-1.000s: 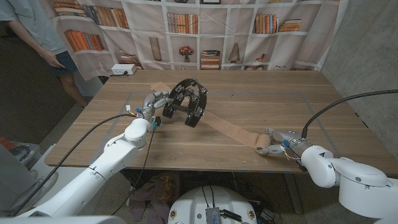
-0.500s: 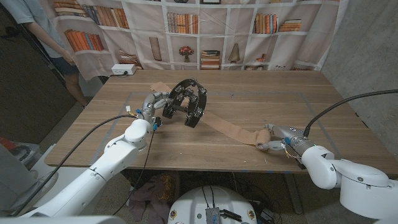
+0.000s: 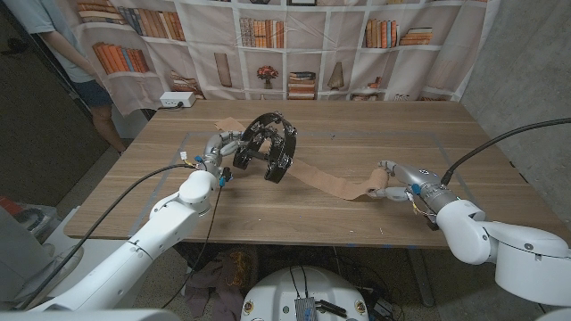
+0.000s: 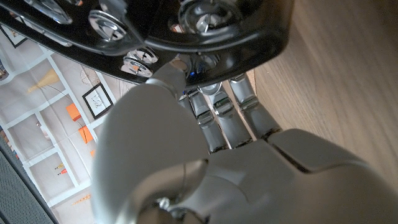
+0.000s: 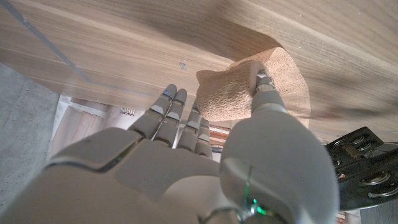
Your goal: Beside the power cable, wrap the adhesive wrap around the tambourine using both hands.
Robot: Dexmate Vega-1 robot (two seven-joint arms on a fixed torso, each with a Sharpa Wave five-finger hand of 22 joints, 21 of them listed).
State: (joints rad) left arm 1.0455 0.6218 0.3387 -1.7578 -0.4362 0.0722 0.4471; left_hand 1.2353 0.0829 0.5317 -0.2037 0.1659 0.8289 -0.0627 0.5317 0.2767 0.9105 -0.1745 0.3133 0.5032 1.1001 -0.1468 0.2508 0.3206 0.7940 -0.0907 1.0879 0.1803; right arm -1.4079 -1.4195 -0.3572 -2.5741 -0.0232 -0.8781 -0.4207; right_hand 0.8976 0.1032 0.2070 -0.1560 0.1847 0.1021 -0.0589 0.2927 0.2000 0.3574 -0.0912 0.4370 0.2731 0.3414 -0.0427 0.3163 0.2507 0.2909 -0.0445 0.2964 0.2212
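While our left hand (image 3: 225, 150) grips the black round tambourine with metal jingles (image 3: 268, 145), our right hand (image 3: 395, 181) pinches the roll end of the tan adhesive wrap (image 3: 330, 183).

From the head view, we see the tambourine held tilted on its edge over the wooden table (image 3: 357, 134), with the wrap running as a flat strip from the tambourine toward our right hand, which holds its end; a white power strip (image 3: 177, 100) sits beyond the tambourine near the table's far edge. Through the left wrist view, our fingers (image 4: 219, 118) reach under the tambourine's black rim (image 4: 205, 28), touching it. Through the right wrist view, our thumb (image 5: 266, 93) presses the bunched wrap (image 5: 249, 87) against our fingers, just above the table.
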